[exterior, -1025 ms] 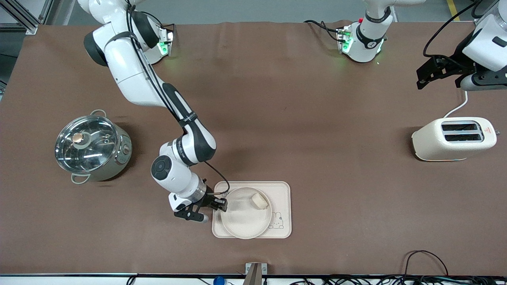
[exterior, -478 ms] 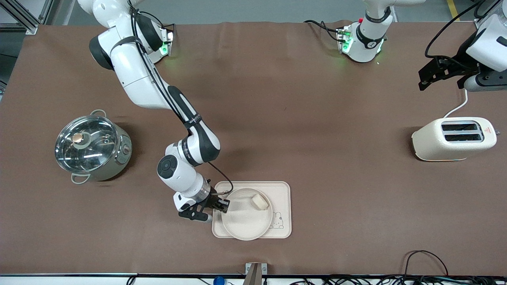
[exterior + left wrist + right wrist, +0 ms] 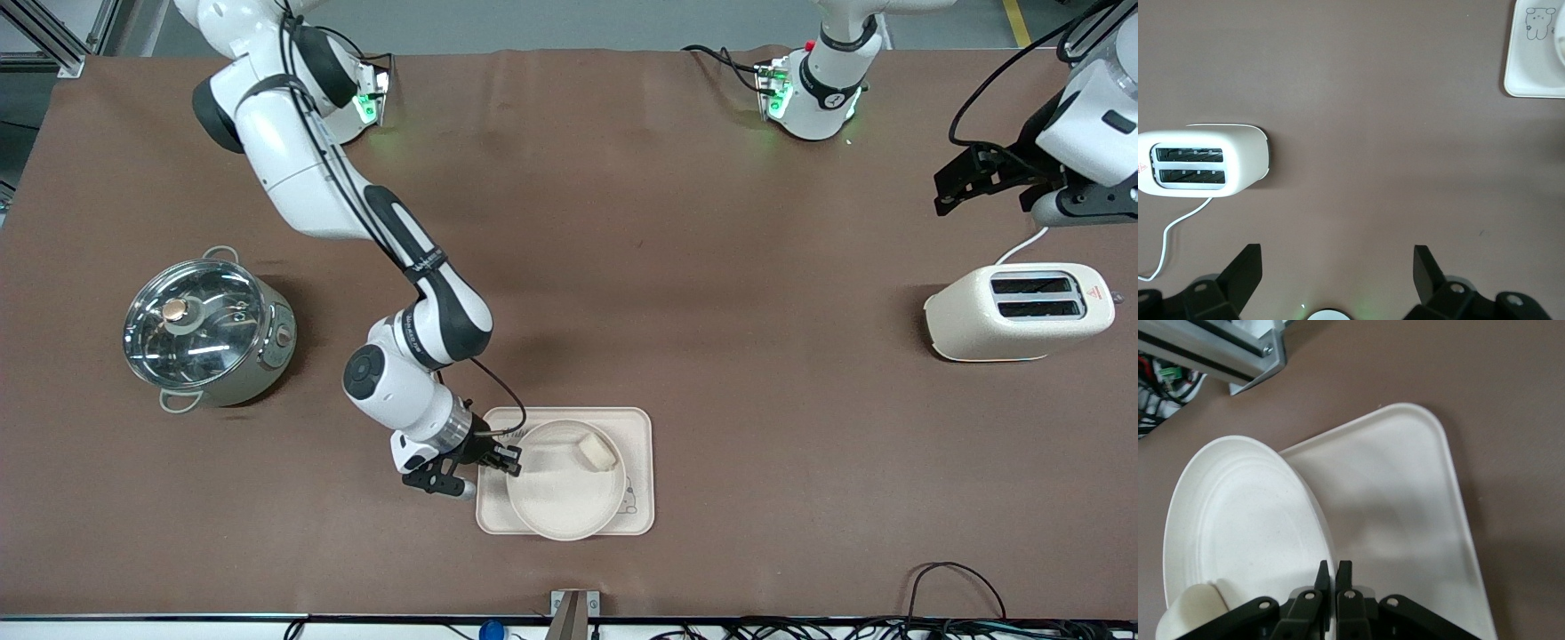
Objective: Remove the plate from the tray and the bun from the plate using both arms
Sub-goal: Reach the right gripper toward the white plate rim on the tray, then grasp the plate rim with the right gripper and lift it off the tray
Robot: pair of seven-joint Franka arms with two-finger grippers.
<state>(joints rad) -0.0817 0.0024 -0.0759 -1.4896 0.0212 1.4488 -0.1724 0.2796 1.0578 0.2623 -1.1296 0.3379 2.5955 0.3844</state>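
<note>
Right end effector (image 3: 508,459) clamped on plate (image 3: 566,493) rim, plate over tray (image 3: 638,427). Stiff, light, slick; bun (image 3: 597,452) may roll. Left end effector (image 3: 965,173) apart, waiting above toaster (image 3: 1018,311).

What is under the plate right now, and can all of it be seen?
The tray lies under the plate, whose rim the right gripper pinches. The bun sits on the plate. The plate covers much of the tray.

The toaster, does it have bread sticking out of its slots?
No, both slots of the toaster look dark and empty from above, with nothing poking out.
</note>
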